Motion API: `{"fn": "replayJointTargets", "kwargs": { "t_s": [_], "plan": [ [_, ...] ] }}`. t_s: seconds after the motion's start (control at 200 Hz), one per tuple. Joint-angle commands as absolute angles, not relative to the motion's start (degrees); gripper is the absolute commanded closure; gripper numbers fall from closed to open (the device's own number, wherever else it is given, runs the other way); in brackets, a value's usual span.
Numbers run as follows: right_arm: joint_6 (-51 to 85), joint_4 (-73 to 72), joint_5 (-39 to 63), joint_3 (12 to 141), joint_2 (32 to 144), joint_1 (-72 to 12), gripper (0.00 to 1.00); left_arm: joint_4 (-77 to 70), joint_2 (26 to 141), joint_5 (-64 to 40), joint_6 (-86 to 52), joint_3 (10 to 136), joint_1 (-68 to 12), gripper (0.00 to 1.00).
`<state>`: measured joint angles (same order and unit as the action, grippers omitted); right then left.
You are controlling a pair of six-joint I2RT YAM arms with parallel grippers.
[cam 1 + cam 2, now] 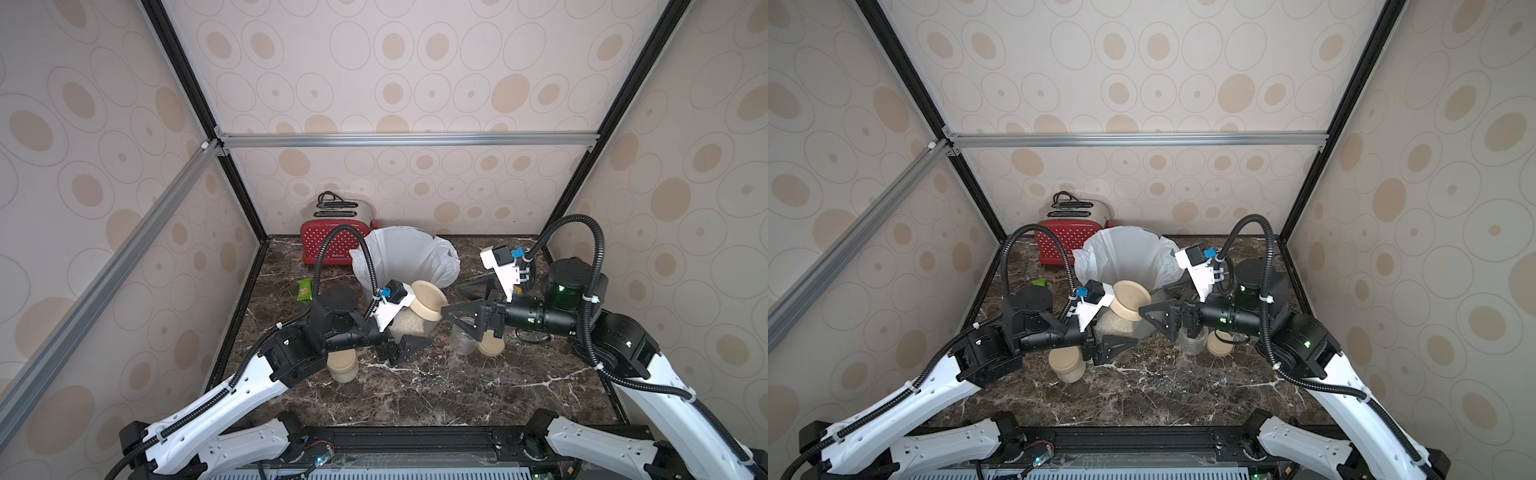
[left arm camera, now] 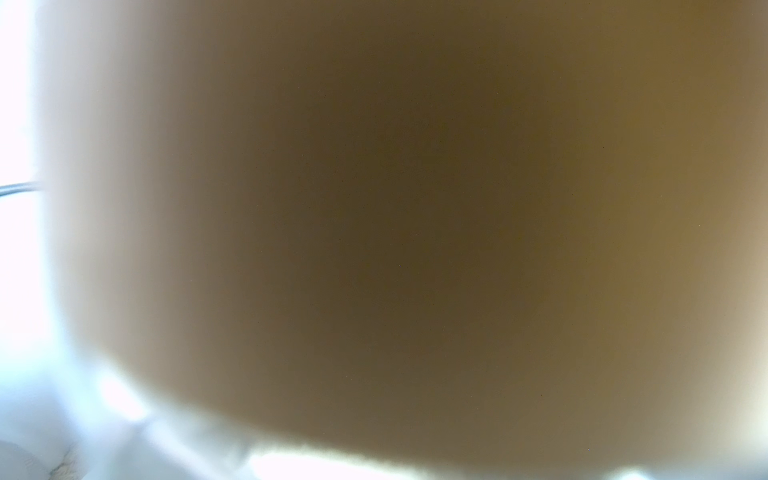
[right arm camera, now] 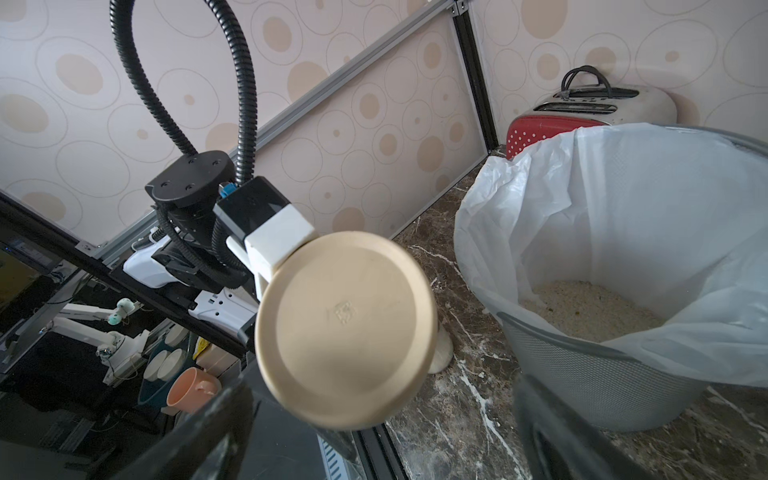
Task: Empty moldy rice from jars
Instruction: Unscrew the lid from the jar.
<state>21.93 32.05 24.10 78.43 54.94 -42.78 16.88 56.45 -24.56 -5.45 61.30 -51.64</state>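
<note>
My left gripper is shut on a tilted glass jar holding moldy rice. Its beige lid is on and faces my right gripper. That gripper is open, with its fingertips at the lid's edge; the right wrist view shows the lid just ahead of the spread fingers. The left wrist view is filled by a blurred beige surface. An empty, uncapped jar stands below the right gripper with its lid beside it. A lidded jar stands under the left arm.
The mesh bin with a white liner stands behind the held jar and has rice at its bottom. A red toaster sits at the back left. A green packet lies near the left wall.
</note>
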Motion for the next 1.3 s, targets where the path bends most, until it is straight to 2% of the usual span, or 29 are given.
{"fn": "replayJointTargets", "kwargs": {
  "t_s": [0.0, 0.185, 0.476, 0.601, 0.671, 0.821, 0.971, 1.052, 1.292],
  "plan": [
    [23.34, 30.38, 19.13, 79.45, 56.33, -45.38, 0.00, 14.56, 56.75, -24.00, -2.90, 64.95, -51.50, 0.65],
    [22.15, 30.38, 17.32, 81.05, 59.20, -49.06, 0.00, 14.71, 57.21, -23.82, -2.72, 64.40, -51.44, 0.65],
    [23.03, 31.08, 13.48, 80.89, 61.26, -50.19, 0.00, 14.73, 57.17, -24.18, -2.50, 64.25, -51.46, 0.65],
    [23.47, 29.96, 15.20, 80.73, 62.03, -50.19, 0.00, 14.62, 57.22, -24.33, -2.46, 64.32, -51.44, 0.65],
    [23.50, 28.88, 16.11, 80.51, 62.24, -50.12, 0.06, 14.65, 57.26, -24.56, -2.46, 64.33, -51.42, 0.65],
    [21.49, 28.49, 19.10, 80.72, 62.65, -50.18, 0.26, 14.00, 56.79, -24.96, -2.94, 64.00, -51.42, 0.65],
    [15.33, 31.05, 22.31, 83.86, 62.20, -49.39, 0.38, 11.73, 55.80, -28.22, -4.84, 63.96, -51.48, 0.65],
    [12.22, 31.36, 27.49, 85.87, 62.35, -47.98, 0.42, 10.28, 55.56, -30.89, -6.23, 64.33, -51.45, 0.65],
    [2.42, 34.41, 46.36, 93.06, 66.61, -43.64, 0.45, 4.91, 56.97, -39.09, -11.29, 65.35, -51.45, 0.65]
  ]
}}
